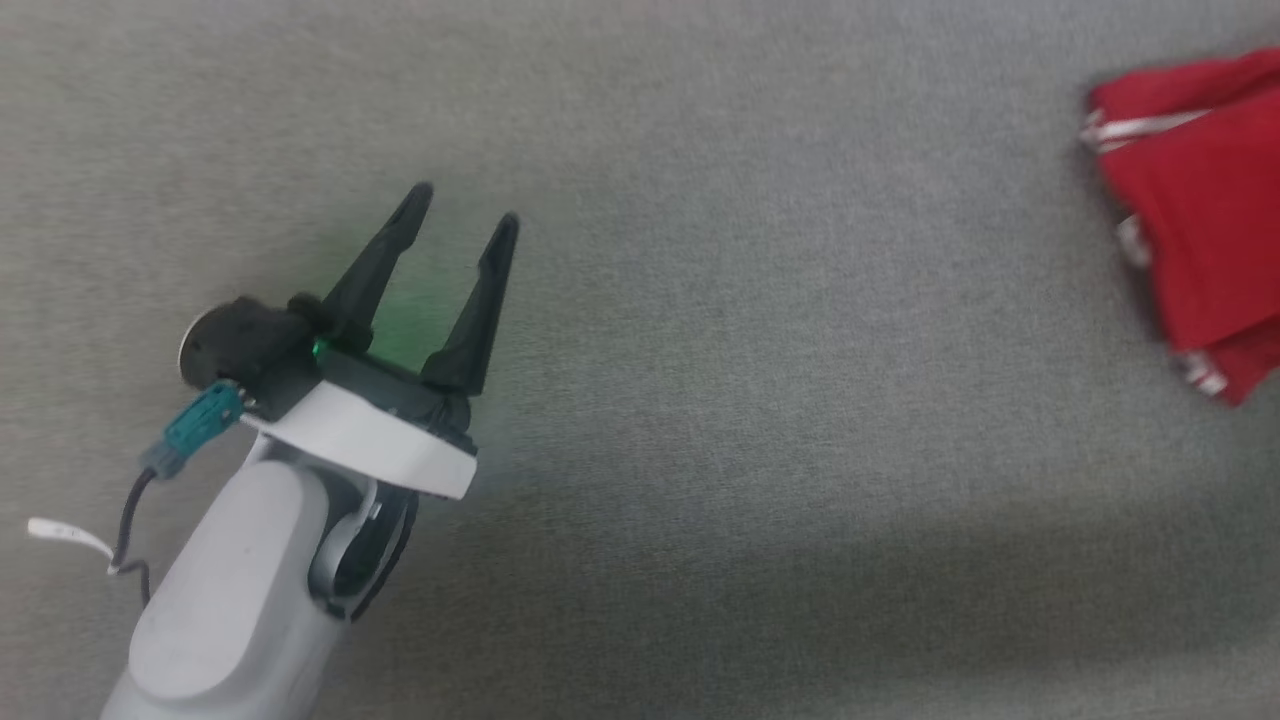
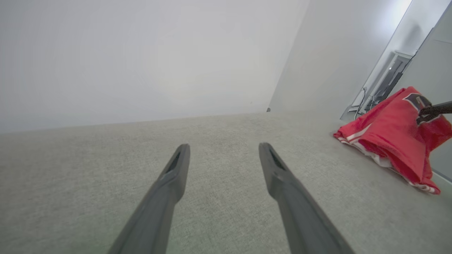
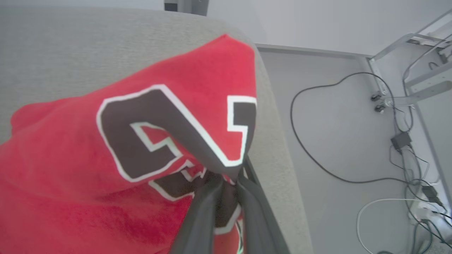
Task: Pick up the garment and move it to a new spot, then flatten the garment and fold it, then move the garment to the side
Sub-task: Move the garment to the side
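Note:
The garment (image 1: 1205, 230) is a red jersey with red-white striped trim, bunched at the far right edge of the grey table in the head view. In the right wrist view its dark white-outlined lettering (image 3: 155, 130) fills the middle, and my right gripper (image 3: 226, 183) is shut on a pinch of the garment (image 3: 70, 183), lifting it near the table's edge. The left wrist view shows the garment (image 2: 392, 137) raised at the right, with the right gripper's tip (image 2: 429, 112) on it. My left gripper (image 1: 465, 205) stands open over bare table at the left, far from the cloth.
The grey fabric-covered table (image 1: 760, 400) spreads between the left gripper and the garment. Past the table's edge (image 3: 279, 169) lies a pale floor with cables (image 3: 317, 141), power adapters and a metal frame (image 3: 413, 42). A white wall (image 2: 141, 63) rises behind the table.

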